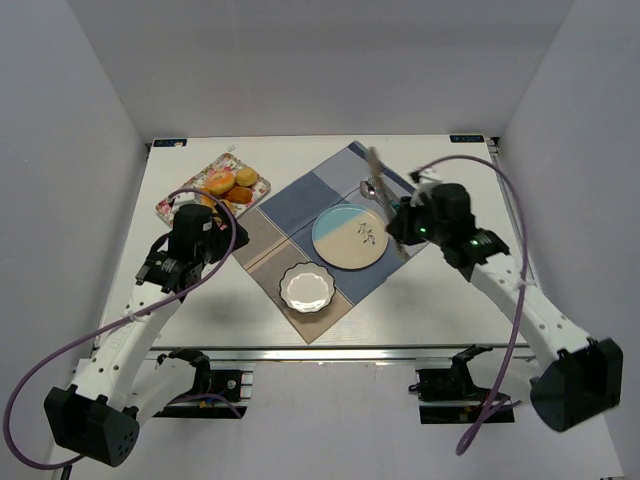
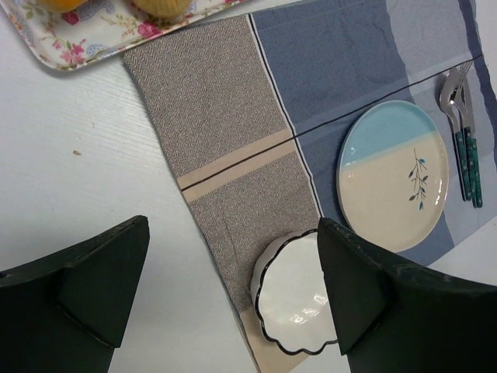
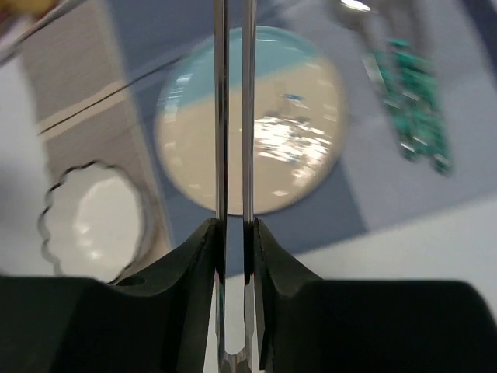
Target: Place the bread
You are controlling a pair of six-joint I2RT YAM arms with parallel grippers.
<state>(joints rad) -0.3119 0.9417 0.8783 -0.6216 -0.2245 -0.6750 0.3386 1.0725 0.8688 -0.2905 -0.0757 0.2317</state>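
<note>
Several golden-brown baked pieces (image 1: 232, 185) lie on a floral tray (image 1: 190, 198) at the back left; at this size I cannot tell the long roll from the round bun. Two of them show at the top edge of the left wrist view (image 2: 163, 6). My left gripper (image 1: 222, 214) (image 2: 233, 225) is open and empty, above the table just near of the tray. My right gripper (image 1: 404, 228) (image 3: 233, 225) is shut on metal tongs (image 1: 380, 175) (image 3: 233, 116), held over the right edge of a blue-and-cream plate (image 1: 350, 236) (image 2: 392, 175) (image 3: 303, 116).
A patchwork cloth (image 1: 300, 205) lies under the plate and a white scalloped bowl (image 1: 306, 288) (image 2: 299, 299) (image 3: 93, 217). A spoon and a fork with green handles (image 2: 464, 148) (image 3: 404, 101) lie to the right of the plate.
</note>
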